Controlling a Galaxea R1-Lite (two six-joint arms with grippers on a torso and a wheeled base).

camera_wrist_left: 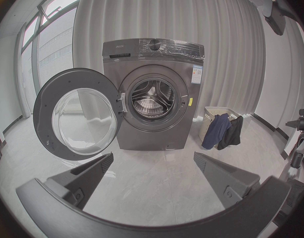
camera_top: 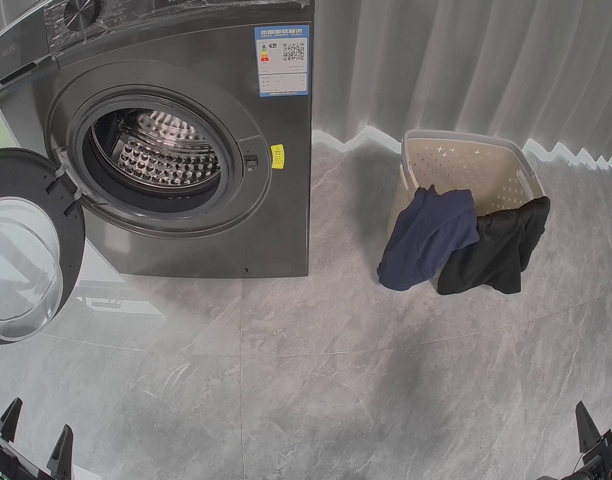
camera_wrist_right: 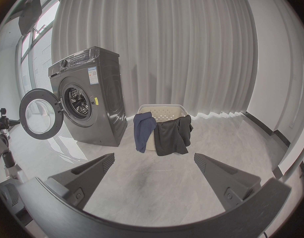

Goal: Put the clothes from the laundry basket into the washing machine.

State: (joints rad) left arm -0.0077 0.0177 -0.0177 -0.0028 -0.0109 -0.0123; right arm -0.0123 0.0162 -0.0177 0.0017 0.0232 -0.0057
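Observation:
A grey washing machine [camera_top: 186,135] stands at the left with its round door [camera_top: 22,261] swung open and the steel drum [camera_top: 162,151] bare inside. To its right sits a beige laundry basket [camera_top: 472,161]. A navy garment [camera_top: 429,238] and a black garment [camera_top: 496,248] hang over the basket's front rim down to the floor. My left gripper [camera_top: 36,431] is open at the near left, far from the machine. At the near right my right gripper [camera_top: 606,411] is open too, well short of the basket. Both are empty, as the wrist views show for the left gripper [camera_wrist_left: 152,161] and the right gripper [camera_wrist_right: 153,161].
Grey tiled floor [camera_top: 332,381] lies open between me, the machine and the basket. A pleated white curtain [camera_top: 466,48] runs along the back wall. The open door juts out over the floor at the left.

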